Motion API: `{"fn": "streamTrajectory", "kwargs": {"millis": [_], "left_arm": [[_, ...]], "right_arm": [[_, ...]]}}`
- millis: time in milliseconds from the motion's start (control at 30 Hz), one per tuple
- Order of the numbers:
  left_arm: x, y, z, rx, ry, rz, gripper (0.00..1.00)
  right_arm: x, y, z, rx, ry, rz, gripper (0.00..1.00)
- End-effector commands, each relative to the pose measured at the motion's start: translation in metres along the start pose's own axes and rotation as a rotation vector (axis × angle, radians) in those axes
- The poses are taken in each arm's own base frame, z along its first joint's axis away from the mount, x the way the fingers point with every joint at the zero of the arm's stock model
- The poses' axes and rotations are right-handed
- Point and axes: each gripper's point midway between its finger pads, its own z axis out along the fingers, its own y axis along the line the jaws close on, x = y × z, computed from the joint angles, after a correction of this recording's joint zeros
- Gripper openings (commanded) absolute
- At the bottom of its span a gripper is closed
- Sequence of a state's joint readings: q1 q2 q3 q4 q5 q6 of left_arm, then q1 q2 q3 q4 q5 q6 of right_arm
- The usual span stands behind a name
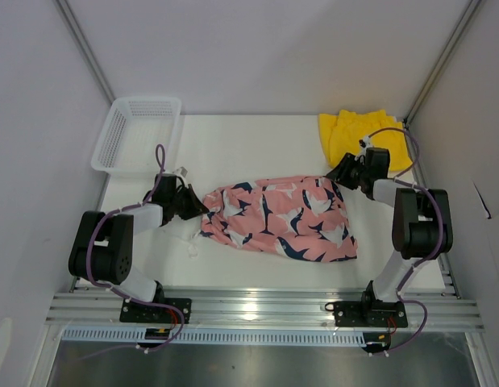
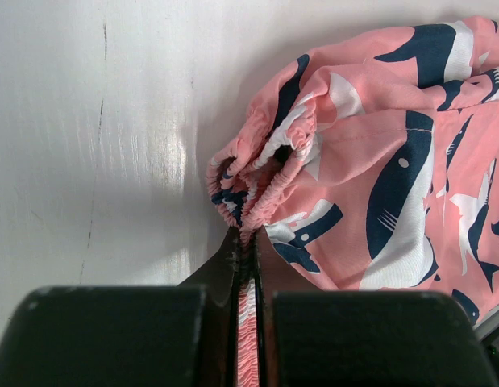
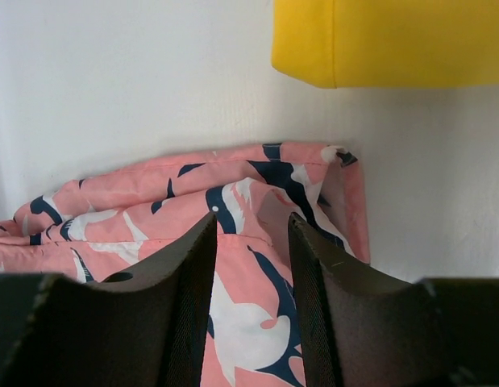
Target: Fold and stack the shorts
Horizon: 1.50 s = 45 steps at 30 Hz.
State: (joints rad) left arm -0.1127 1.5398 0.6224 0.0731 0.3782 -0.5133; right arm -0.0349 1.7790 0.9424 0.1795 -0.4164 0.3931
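Observation:
The pink shorts (image 1: 277, 219) with navy-and-white print lie spread across the middle of the table. My left gripper (image 1: 197, 203) is at their left end. In the left wrist view it (image 2: 247, 238) is shut on the gathered elastic waistband, with the pink shorts (image 2: 378, 161) bunched just beyond the fingertips. My right gripper (image 1: 339, 173) is at the shorts' far right corner. In the right wrist view it (image 3: 251, 222) stands open, its fingers straddling the pink shorts (image 3: 152, 201) with a gap to either side. The yellow shorts (image 1: 354, 133) lie folded at the back right; the yellow shorts (image 3: 394, 40) also show just past the pink corner.
A white mesh basket (image 1: 136, 133) stands at the back left corner. Walls close in the table on the left, back and right. A metal rail (image 1: 265, 306) with both arm bases runs along the near edge.

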Motion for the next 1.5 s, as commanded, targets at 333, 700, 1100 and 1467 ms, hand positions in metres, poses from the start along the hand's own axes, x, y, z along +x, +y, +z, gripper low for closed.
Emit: {"fn": "streamTrajectory", "kwargs": {"millis": [333, 700, 1100, 1467], "left_arm": [[0.002, 0.001, 0.002, 0.015, 0.008, 0.015, 0.00], [0.001, 0.001, 0.002, 0.015, 0.008, 0.015, 0.00], [0.002, 0.002, 0.002, 0.014, 0.011, 0.013, 0.00], [0.002, 0.001, 0.002, 0.015, 0.012, 0.013, 0.00]], "right_arm": [[0.000, 0.000, 0.012, 0.044, 0.058, -0.048, 0.44], [0.012, 0.002, 0.011, 0.025, 0.103, -0.058, 0.37], [0.014, 0.008, 0.007, -0.013, 0.097, -0.068, 0.25], [0.019, 0.008, 0.012, -0.025, 0.141, -0.067, 0.26]]}}
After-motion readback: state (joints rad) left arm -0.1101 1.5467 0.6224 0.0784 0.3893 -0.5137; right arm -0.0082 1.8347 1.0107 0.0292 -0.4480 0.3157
